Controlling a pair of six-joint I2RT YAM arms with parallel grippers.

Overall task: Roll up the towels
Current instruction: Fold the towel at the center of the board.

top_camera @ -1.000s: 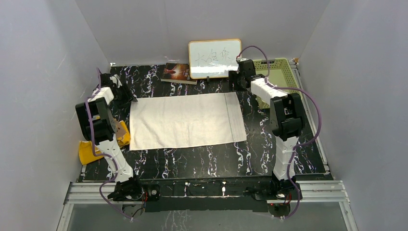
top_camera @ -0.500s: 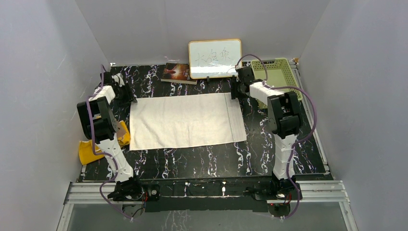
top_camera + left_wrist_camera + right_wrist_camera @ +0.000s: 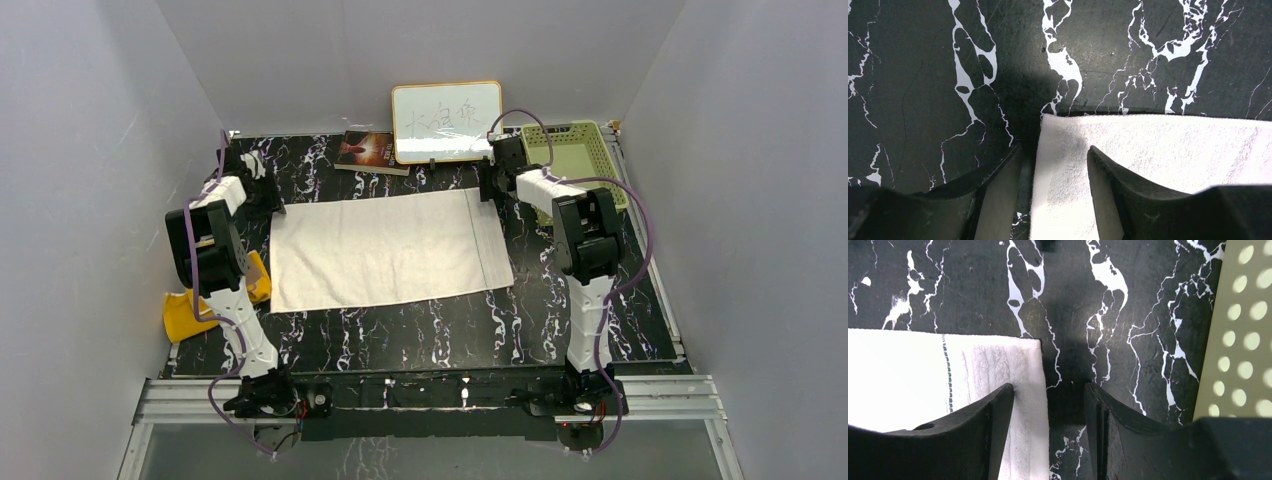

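under the left gripper (image 3: 1055,170) and right gripper (image 3: 1048,405), jaws part-open and holding nothing, lie two corners of the cream towel (image 3: 380,250), spread flat; orange towel (image 3: 185,312) sits crumpled under the left arm; neither rolled yet, i'd say.

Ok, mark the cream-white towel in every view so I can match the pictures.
Top external: cream-white towel spread flat at mid-table.
Left wrist: one corner of it, in the lower right of the picture.
Right wrist: its corner with the stitched stripe, lower left.
Shared landmark: the black, white-veined tabletop shows in all three.
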